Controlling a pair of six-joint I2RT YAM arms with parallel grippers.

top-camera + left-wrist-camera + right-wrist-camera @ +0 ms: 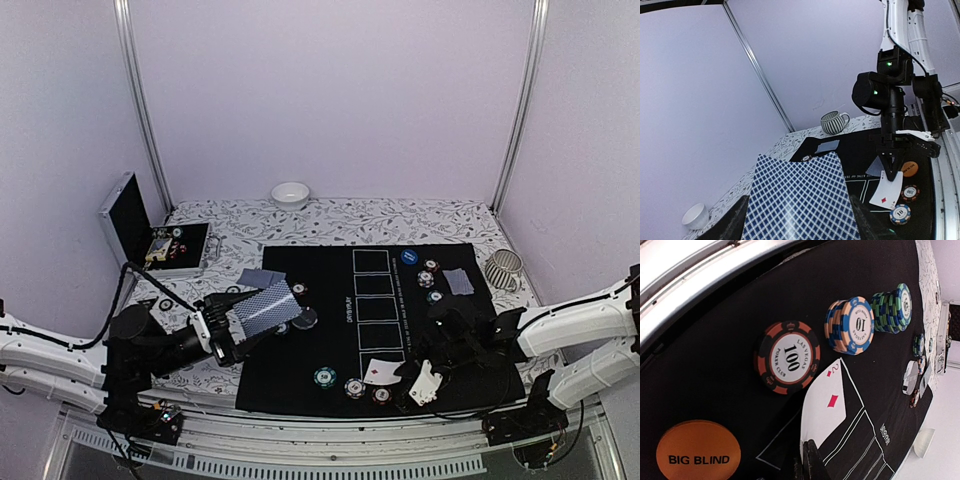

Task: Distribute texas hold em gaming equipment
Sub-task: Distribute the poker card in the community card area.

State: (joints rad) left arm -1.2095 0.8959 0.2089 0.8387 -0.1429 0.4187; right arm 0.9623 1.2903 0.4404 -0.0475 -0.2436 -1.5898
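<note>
While the left gripper (232,330) clamps a tilted deck (265,310) of blue-backed cards above the left edge of the mat (300,365), the right gripper (405,372) is pinched closed on a face-up two of diamonds (381,371) at the mat's near edge, right of centre. I cannot tell whether that card touches the mat. Just near and left of it, a row runs along the mat's near edge: a green stack (324,377), a blue-and-orange stack (354,387) and a red chip (381,394). An orange BIG BLIND button (697,452) lies near the red chip, right of it. On the far right of the mat are a blue button (408,256), a few chips (428,275) and face-down cards (458,281). More face-down cards (262,277) lie at the mat's far left corner. On the tabletop (240,225) stand a mug (504,268) to the right, a bowl (290,194) at the far edge and an open case (150,235) to the left.
</note>
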